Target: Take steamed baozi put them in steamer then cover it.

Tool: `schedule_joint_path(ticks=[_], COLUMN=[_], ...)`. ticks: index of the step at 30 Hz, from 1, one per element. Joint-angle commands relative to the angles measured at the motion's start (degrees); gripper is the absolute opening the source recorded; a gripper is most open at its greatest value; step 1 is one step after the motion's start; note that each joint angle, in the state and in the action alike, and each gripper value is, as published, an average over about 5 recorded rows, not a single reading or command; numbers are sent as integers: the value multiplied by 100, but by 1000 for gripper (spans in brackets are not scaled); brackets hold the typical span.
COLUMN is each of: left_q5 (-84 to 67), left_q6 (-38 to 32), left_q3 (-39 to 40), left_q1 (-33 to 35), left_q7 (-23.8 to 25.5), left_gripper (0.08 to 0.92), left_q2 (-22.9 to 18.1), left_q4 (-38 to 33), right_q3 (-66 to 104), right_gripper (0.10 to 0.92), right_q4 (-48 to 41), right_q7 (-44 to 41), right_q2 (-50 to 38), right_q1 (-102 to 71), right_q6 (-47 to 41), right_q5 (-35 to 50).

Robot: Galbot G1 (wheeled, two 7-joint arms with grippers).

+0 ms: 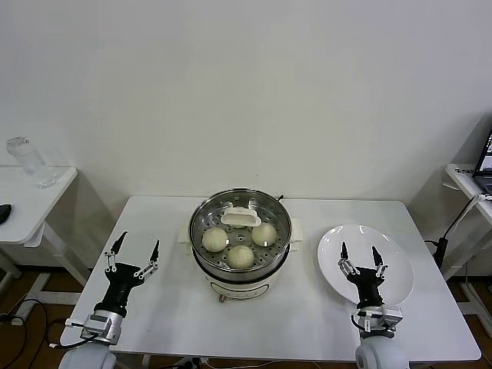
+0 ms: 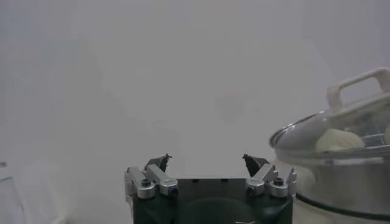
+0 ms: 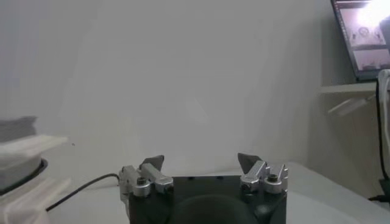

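Observation:
The steamer [image 1: 240,270], a shiny steel pot on a white base, stands mid-table. The clear glass cover [image 1: 241,217] with its white handle sits on it. Through the glass I see three cream-white steamed baozi [image 1: 214,240] on the perforated tray. The left wrist view shows the cover [image 2: 341,131] resting over a bun [image 2: 338,141]. My left gripper [image 1: 138,244] [image 2: 207,159] is open and empty, left of the steamer near the table's front. My right gripper [image 1: 359,252] [image 3: 201,159] is open and empty above the white plate [image 1: 396,265].
The plate right of the steamer is bare. A side table at the left carries a glass jar [image 1: 31,161]. Another at the right holds a laptop [image 1: 486,157] [image 3: 362,36], with cables hanging by it. A white wall stands behind.

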Motion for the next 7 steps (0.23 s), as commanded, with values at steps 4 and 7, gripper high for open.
schedule_joint_path(ticks=[4, 7], left_q5=[-125, -117], left_q6=[-211, -207], left_q3=[-81, -76], left_q1=[137, 139], left_q7=[57, 57], left_gripper=[823, 823], left_q2=[-52, -50], left_q4=[72, 70], right_q3=[12, 6], right_gripper=[823, 823], right_q4=[91, 87], right_q7=[-33, -33], right_q2=[-22, -14], right_q1=[-67, -59], right_q6=[66, 79], right_q5=[-8, -9])
